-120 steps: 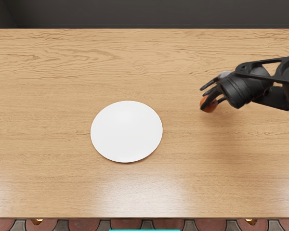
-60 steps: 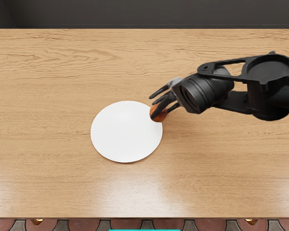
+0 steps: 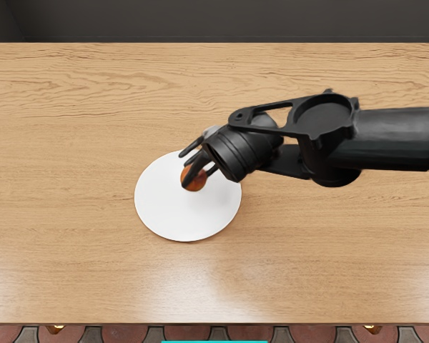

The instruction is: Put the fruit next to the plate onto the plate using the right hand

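Your right hand (image 3: 213, 156) has its fingers curled snug around the little orange fruit (image 3: 194, 180), which pokes out just below them. The white plate (image 3: 164, 207) is directly underneath the hand. Can't tell if the fruit is touching it.

Light wooden table (image 3: 71, 107), dark wall (image 3: 200, 18) behind, patterned floor (image 3: 129, 334) below

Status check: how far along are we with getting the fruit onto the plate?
Pickup looks done: the small orange round fruit sits in the curled fingers of the black right hand. In hand: the fruit is held over the round white plate, on its upper right part; I cannot tell whether it touches. Left: set it down, open the fingers and withdraw.
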Controlling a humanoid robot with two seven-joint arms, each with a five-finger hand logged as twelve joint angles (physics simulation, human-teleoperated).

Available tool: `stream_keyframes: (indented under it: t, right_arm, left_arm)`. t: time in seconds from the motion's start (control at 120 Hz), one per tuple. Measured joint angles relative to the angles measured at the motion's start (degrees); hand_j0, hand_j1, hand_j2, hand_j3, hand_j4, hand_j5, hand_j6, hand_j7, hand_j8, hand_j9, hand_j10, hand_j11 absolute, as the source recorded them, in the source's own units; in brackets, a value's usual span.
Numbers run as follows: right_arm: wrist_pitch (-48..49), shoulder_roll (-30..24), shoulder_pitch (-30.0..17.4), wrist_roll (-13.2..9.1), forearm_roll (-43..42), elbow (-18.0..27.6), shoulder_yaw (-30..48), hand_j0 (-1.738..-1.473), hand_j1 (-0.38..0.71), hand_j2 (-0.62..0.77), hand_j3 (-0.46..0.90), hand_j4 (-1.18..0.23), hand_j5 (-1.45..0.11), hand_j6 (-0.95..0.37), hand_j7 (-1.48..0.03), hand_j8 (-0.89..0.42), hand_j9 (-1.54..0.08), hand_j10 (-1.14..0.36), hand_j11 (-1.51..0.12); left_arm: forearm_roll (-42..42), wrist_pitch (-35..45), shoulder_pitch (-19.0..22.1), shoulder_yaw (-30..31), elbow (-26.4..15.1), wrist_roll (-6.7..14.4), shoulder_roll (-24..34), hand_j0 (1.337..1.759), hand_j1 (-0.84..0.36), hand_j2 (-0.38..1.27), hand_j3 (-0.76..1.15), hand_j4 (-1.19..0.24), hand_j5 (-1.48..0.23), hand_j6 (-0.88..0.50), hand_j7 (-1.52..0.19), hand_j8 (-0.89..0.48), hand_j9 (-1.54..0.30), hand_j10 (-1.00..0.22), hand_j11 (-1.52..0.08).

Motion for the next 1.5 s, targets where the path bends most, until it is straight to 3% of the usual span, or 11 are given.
stream_keyframes:
  t: [0.217, 0.4, 0.542, 0.958, 1.133, 1.275, 1.5]
  right_arm:
    - [-0.01, 1.06, -0.35, 0.0, -0.57, -1.95, -0.39, -1.657, 0.33, 0.43, 0.0, -0.71, -0.95, -0.68, -0.93, -0.44, -0.94, -0.5, -0.93]
    - [-0.03, 1.18, -0.7, 0.0, -1.36, -2.23, -0.57, -1.658, 0.25, 0.16, 0.0, -0.57, -0.75, -0.57, -0.75, -0.43, -0.75, -0.47, -0.75]
    - [-0.03, 1.2, -0.74, 0.0, -1.66, -2.32, -0.65, -1.658, 0.17, 0.04, 0.0, -0.46, -0.61, -0.46, -0.61, -0.39, -0.61, -0.41, -0.61]
    - [-0.03, 0.39, -0.29, 0.0, -3.12, -2.21, -0.56, -1.658, -0.18, -0.01, 0.0, -0.14, -0.19, -0.14, -0.19, -0.13, -0.19, -0.14, -0.19]
    - [-0.03, -6.25, -1.38, 0.0, -6.58, -0.7, 10.11, -1.658, -0.24, -0.01, 0.0, -0.09, -0.12, -0.09, -0.12, -0.09, -0.12, -0.09, -0.12]
    - [-0.03, -12.99, -5.84, 0.0, -7.32, 1.56, 21.46, -1.658, -0.27, -0.01, 0.0, -0.07, -0.09, -0.07, -0.09, -0.07, -0.09, -0.07, -0.09]
    - [4.34, -21.92, -23.11, 0.0, -7.36, 5.34, 42.9, -1.658, -0.28, -0.01, 0.0, -0.06, -0.07, -0.06, -0.07, -0.06, -0.07, -0.06, -0.07]
  left_arm:
    - [0.0, 0.01, -0.01, 0.0, -0.03, 0.0, 0.0, 1.658, 0.07, 0.05, 0.0, -0.23, -0.3, -0.23, -0.3, -0.23, -0.3, -0.23, -0.3]
    - [0.0, 0.0, 0.01, 0.0, 0.0, 0.0, 0.0, 1.658, 0.07, 0.05, 0.0, -0.23, -0.3, -0.23, -0.3, -0.23, -0.3, -0.23, -0.3]
    - [0.0, 0.0, -0.02, 0.0, -0.02, 0.0, 0.0, 1.658, 0.07, 0.05, 0.0, -0.23, -0.3, -0.23, -0.3, -0.23, -0.3, -0.23, -0.3]
    - [0.0, 0.02, -0.02, 0.0, -0.01, 0.0, 0.0, 1.658, 0.07, 0.05, 0.0, -0.23, -0.3, -0.23, -0.3, -0.23, -0.3, -0.23, -0.3]
    - [0.0, 0.0, 0.01, 0.0, -0.02, 0.0, 0.0, 1.658, 0.07, 0.05, 0.0, -0.23, -0.3, -0.23, -0.3, -0.23, -0.3, -0.23, -0.3]
    - [0.0, 0.0, 0.03, 0.0, -0.02, 0.0, 0.0, 1.658, 0.07, 0.05, 0.0, -0.23, -0.3, -0.23, -0.3, -0.23, -0.3, -0.23, -0.3]
    - [0.0, 0.0, -0.02, 0.0, 0.0, 0.0, 0.0, 1.658, 0.07, 0.05, 0.0, -0.23, -0.3, -0.23, -0.3, -0.23, -0.3, -0.23, -0.3]
